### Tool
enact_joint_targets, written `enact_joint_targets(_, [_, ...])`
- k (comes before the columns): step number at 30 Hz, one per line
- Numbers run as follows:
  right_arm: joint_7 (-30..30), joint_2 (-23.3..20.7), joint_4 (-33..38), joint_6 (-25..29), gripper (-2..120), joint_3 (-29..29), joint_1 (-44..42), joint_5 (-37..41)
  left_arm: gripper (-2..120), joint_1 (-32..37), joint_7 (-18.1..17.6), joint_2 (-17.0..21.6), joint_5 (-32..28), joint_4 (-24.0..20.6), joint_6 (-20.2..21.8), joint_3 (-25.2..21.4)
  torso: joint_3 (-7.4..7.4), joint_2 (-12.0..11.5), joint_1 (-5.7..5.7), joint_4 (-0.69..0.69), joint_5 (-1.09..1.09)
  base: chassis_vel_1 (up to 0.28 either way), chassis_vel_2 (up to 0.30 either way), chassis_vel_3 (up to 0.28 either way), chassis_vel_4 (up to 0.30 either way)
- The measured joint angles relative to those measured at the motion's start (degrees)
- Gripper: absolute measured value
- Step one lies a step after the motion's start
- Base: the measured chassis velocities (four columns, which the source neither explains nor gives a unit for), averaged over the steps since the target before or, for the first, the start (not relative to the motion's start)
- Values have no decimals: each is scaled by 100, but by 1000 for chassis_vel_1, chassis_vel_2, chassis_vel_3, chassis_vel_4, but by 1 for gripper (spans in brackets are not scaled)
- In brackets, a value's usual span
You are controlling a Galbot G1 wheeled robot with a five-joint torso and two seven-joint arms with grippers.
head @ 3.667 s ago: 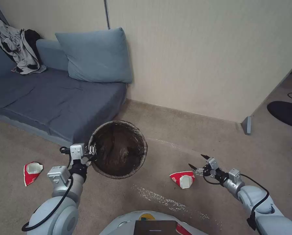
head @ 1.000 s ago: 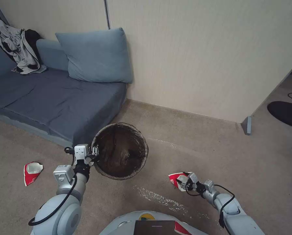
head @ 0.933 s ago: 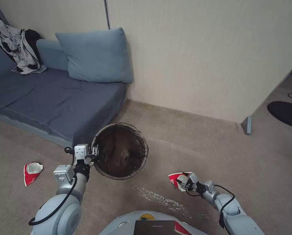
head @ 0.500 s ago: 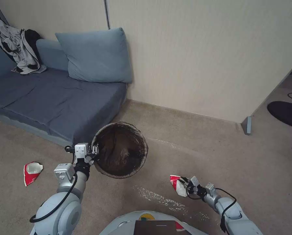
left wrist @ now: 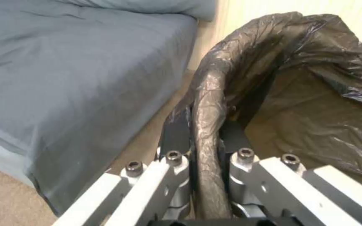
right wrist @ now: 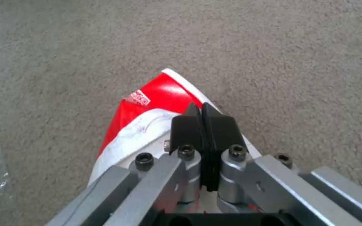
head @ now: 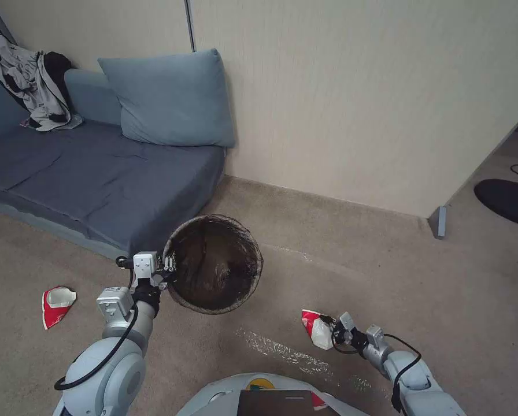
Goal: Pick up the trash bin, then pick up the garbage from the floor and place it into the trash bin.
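The left gripper (head: 167, 271) is clamped on the rim of the trash bin (head: 215, 264), one finger (left wrist: 177, 133) outside the rim and the other inside against the dark bag liner (left wrist: 315, 103) that folds over the edge. The bin hangs from that grip beside the blue sofa (head: 91, 173), its open mouth extending away from the left gripper toward the robot's right, with the liner's wrinkled inside showing. The right gripper (head: 332, 332) is low over the carpet (head: 386, 271), its black fingers (right wrist: 189, 128) pressed nearly together on the edge of a crushed red-and-white paper cup (head: 317, 327). The cup extends forward from the fingertips, red side up in the right wrist view (right wrist: 147, 110), with its white part closest to the fingers; whether it touches the carpet cannot be told. A strip of clear plastic film (head: 282, 349) lies on the carpet just to the left of the right gripper. A second crushed paper cup (head: 56, 305) lies on the floor well out to the left of the left gripper, near the sofa's front edge. A blue cushion (head: 169, 98) leans at the sofa's end, beyond the held bin.
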Motion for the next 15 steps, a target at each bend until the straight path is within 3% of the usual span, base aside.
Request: enact_joint_targets(15, [-13,-63,708,58,0,269,-286,408,6,32,-3,-17,23,-39,0,0,0,0,0,0,0,0,0,0,0])
